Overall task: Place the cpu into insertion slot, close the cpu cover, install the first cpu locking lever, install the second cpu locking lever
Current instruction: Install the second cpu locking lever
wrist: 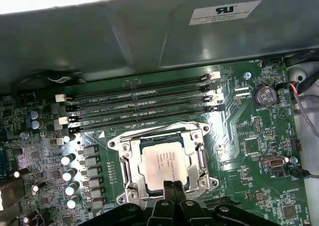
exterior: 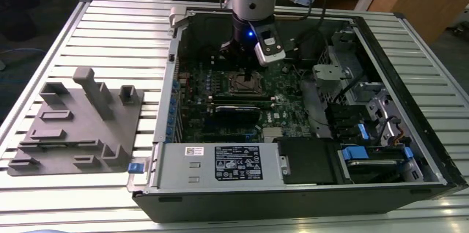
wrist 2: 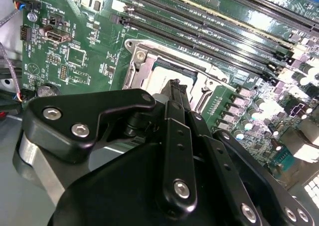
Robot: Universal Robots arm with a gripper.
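The cpu [wrist: 162, 161] lies flat in the insertion slot [wrist: 115, 142] on the green motherboard, its dull silver top facing up. The cpu cover [wrist: 132, 161] lies down around it as a silvery frame, and the chip shows through its window. In the second wrist view the cpu [wrist 2: 162, 76] and cover [wrist 2: 135, 69] sit just beyond my fingertips. My gripper [wrist: 172, 186] hovers at one edge of the socket with its two black fingers pressed together and nothing between them. In the exterior view the gripper [exterior: 242, 60] hangs just behind the socket [exterior: 245, 83]. I can make out the locking levers.
Several long black memory slots [wrist: 139, 106] run beside the socket. A row of silver capacitors [wrist: 70, 176] stands on another side. The grey case wall [wrist: 149, 36] rises behind. A black card [exterior: 236, 109], power supply [exterior: 219, 161] and drive bays [exterior: 366, 112] fill the case. A grey fixture [exterior: 77, 123] sits outside.
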